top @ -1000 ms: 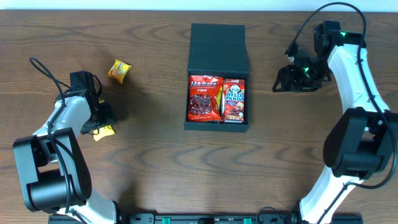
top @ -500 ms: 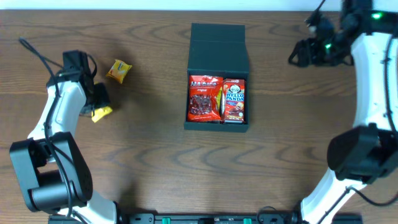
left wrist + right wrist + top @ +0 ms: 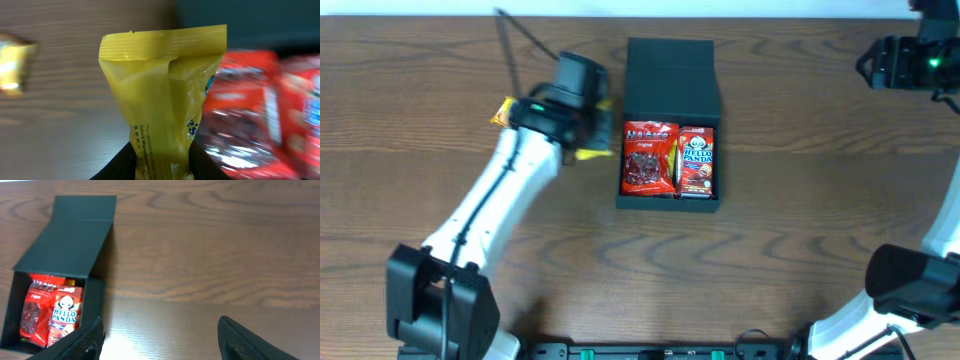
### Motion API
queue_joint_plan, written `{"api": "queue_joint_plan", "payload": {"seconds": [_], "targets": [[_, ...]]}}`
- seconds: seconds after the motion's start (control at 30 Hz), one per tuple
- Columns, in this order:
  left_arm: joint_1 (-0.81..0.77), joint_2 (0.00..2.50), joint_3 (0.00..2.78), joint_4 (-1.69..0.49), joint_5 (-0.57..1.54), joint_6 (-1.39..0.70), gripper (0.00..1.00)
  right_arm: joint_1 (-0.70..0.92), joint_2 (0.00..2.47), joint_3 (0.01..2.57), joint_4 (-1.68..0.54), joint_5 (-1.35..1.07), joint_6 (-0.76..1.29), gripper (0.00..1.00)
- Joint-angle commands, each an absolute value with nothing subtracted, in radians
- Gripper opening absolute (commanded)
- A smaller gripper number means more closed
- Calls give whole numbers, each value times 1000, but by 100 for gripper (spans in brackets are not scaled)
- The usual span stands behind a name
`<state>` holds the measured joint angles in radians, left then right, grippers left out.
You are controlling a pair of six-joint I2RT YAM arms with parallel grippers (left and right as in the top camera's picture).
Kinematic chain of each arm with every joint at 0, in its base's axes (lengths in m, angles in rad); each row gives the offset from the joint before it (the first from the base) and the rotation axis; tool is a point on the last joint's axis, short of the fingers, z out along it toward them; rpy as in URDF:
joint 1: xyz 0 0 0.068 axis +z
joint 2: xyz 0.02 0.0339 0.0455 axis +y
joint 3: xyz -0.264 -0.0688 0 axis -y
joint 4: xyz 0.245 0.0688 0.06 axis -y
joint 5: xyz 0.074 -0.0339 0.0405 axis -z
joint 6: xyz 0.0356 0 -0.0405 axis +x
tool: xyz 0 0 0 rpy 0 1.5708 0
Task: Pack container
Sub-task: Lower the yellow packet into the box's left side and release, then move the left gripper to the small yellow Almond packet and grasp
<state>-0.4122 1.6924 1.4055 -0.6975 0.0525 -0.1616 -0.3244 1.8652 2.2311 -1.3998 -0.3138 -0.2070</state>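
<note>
The dark container (image 3: 670, 65) sits at the table's centre with its flap lid open toward the back. It also shows in the right wrist view (image 3: 65, 240). Inside lie a red snack packet (image 3: 648, 158) and a Hello Panda packet (image 3: 697, 160). My left gripper (image 3: 588, 128) is shut on a yellow snack packet (image 3: 162, 95) and holds it just left of the container's left wall. My right gripper (image 3: 160, 340) is open and empty, high at the table's far right.
An orange-yellow snack packet (image 3: 505, 110) lies on the wooden table left of my left arm. It shows blurred in the left wrist view (image 3: 12, 70). Bare wood surrounds the container on the right and front.
My left arm has swung right from the table's left side, carrying the yellow packet up to the container's left wall. My right arm has drawn back to the far right corner.
</note>
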Motion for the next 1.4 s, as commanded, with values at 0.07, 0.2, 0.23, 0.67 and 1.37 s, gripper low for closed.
{"api": "queue_joint_plan", "payload": {"seconds": [0.07, 0.2, 0.23, 0.67, 1.37], "targets": [[-535, 1710, 1416, -667, 67, -218, 33, -345, 1852, 2249, -1404, -310, -187, 73], [-596, 1793, 1417, -619, 68, -245, 34, -346, 1852, 2249, -1404, -311, -188, 73], [-604, 1814, 1417, -606, 68, -257, 34, -346, 1852, 2249, -1404, -311, -187, 73], [-608, 1871, 1426, -573, 68, -277, 36, -346, 1852, 2249, -1403, -318, -188, 74], [-195, 1905, 1668, -667, -147, -44, 95, -345, 1852, 2249, -1440, -318, -188, 77]]}}
